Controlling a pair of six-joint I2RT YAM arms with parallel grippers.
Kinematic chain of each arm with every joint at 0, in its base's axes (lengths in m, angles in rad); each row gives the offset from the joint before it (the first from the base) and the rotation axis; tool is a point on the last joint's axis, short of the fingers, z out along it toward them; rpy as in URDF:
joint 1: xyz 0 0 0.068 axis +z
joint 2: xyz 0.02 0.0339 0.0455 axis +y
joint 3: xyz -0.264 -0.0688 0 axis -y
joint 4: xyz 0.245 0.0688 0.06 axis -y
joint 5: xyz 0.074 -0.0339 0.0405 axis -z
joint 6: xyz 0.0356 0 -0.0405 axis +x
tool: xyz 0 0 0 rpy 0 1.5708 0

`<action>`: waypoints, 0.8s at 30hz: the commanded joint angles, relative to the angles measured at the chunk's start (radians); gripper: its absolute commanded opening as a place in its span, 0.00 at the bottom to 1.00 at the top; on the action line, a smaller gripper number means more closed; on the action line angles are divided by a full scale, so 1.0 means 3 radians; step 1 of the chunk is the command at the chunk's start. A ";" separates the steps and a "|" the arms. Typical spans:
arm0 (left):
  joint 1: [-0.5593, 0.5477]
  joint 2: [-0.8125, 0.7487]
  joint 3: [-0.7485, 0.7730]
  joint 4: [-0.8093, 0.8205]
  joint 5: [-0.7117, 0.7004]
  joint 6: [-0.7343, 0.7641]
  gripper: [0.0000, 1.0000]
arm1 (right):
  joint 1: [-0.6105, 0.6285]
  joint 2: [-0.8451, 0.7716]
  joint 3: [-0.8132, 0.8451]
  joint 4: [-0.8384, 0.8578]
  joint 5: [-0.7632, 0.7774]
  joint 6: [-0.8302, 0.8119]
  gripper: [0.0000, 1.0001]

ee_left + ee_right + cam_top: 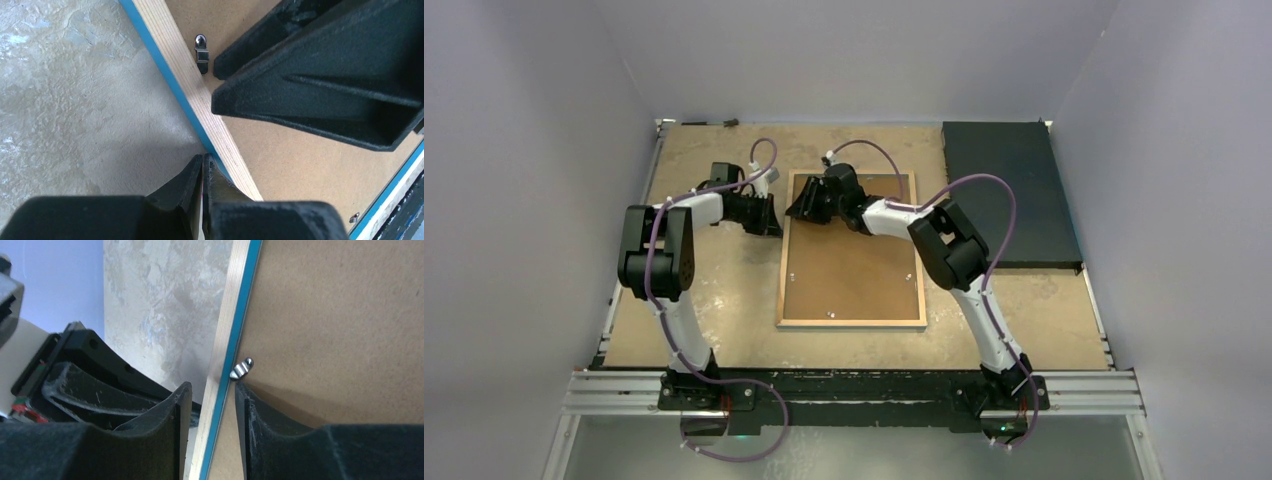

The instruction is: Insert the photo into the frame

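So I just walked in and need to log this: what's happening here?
The frame lies face down, brown backing board in place. The right pincer straddles its left rim beside a metal clip; the left pincer, closed, sits at the same rim's outside. No photo is visible.

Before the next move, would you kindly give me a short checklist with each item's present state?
1. Frame lying face down: ok.
2. Backing board sitting inside the frame: ok.
3. Photo in view: not ok, none visible.
4. Right gripper straddling the frame's left rail: ok; whether it grips, cannot tell.
5. Left gripper shut at the rail's outer edge: ok.
6. Metal tab holding the board: cannot tell.
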 commanded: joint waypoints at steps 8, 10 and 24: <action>-0.0010 -0.0113 -0.0029 0.0063 0.0084 -0.0032 0.00 | 0.0074 -0.0147 -0.0170 0.0145 0.0196 0.0195 0.40; -0.0011 -0.0126 -0.0022 0.0062 0.0088 -0.0026 0.00 | 0.0074 -0.0103 -0.0115 0.0142 0.0205 0.0200 0.40; -0.0010 -0.0095 -0.0009 0.0061 0.0152 -0.0039 0.00 | 0.0074 0.0011 -0.0074 0.0334 0.0202 0.0274 0.39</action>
